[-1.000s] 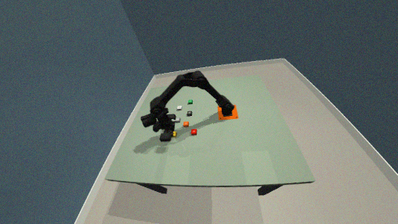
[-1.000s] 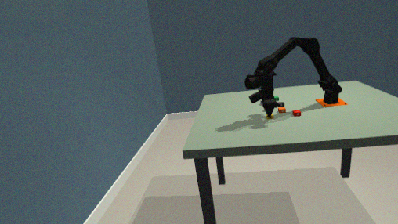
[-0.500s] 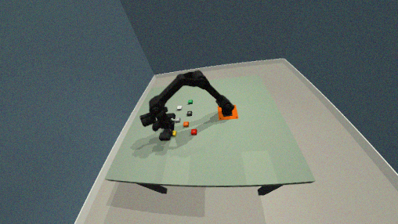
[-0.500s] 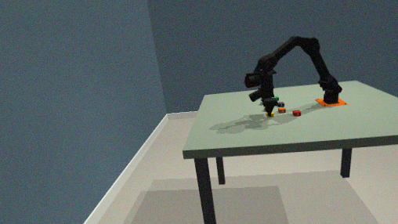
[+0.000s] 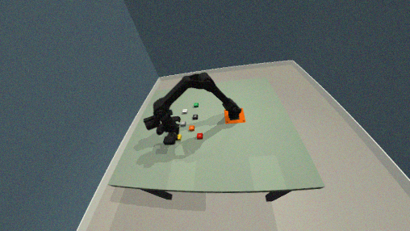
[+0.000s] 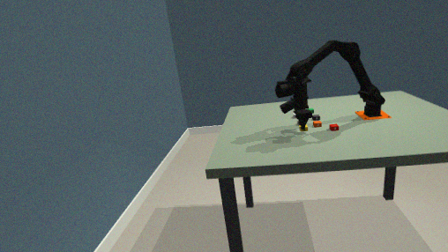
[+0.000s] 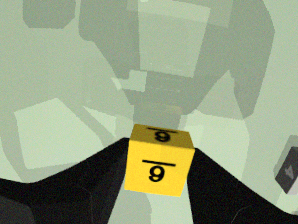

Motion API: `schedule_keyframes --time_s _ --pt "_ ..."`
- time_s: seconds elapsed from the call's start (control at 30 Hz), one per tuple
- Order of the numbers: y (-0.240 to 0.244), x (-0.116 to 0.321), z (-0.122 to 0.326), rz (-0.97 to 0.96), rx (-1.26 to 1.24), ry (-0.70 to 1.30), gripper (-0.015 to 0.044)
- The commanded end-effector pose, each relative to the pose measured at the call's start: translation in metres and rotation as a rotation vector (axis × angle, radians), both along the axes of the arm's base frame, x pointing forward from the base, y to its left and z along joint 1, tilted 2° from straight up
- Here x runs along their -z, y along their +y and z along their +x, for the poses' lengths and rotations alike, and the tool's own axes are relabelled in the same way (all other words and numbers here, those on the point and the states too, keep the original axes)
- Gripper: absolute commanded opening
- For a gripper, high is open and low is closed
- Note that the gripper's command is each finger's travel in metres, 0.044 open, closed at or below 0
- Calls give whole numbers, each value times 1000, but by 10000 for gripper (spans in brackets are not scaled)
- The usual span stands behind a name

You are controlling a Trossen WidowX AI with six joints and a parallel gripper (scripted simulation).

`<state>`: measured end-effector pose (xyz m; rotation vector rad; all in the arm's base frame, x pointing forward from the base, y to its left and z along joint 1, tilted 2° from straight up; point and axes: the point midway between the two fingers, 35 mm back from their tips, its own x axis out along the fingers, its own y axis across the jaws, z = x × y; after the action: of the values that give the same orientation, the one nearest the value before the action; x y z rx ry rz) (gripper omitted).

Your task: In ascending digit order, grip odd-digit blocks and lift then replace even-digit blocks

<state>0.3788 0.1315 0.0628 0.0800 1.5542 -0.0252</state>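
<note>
Yellow block grasped in the jaws

The yellow block point(image 5: 179, 137) point(image 6: 305, 129) point(image 7: 156, 170) is held between the jaws point(image 5: 178, 136) point(image 6: 303, 126), which are closed against two opposite sides of it. A barred digit is shown on it; whether 6 or 9 is meant cannot be told for sure. The block is kept at or just above the table point(image 5: 226, 170) point(image 6: 265, 160) point(image 7: 30, 85); contact cannot be made out. The red block point(image 5: 199, 136) point(image 6: 333, 127) and orange block point(image 5: 191, 128) point(image 6: 317, 124) are seen nearby, untouched. Farther back, the black block point(image 5: 195, 116) point(image 6: 316, 117) and green block point(image 5: 196, 105) point(image 6: 310, 110) are set apart. The arm is mounted on an orange plate point(image 5: 242, 120) point(image 6: 386, 116).
</note>
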Motion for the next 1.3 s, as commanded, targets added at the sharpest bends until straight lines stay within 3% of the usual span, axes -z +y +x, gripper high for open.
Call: schedule_keyframes --time_s 0.0,0.57,0.93,1.27 --pt "0 3 0 0 3 -2 120" --pt "0 13 0 0 3 -2 120" --pt "0 13 0 0 3 -2 400" --pt "-1 -23 0 0 3 -2 400"
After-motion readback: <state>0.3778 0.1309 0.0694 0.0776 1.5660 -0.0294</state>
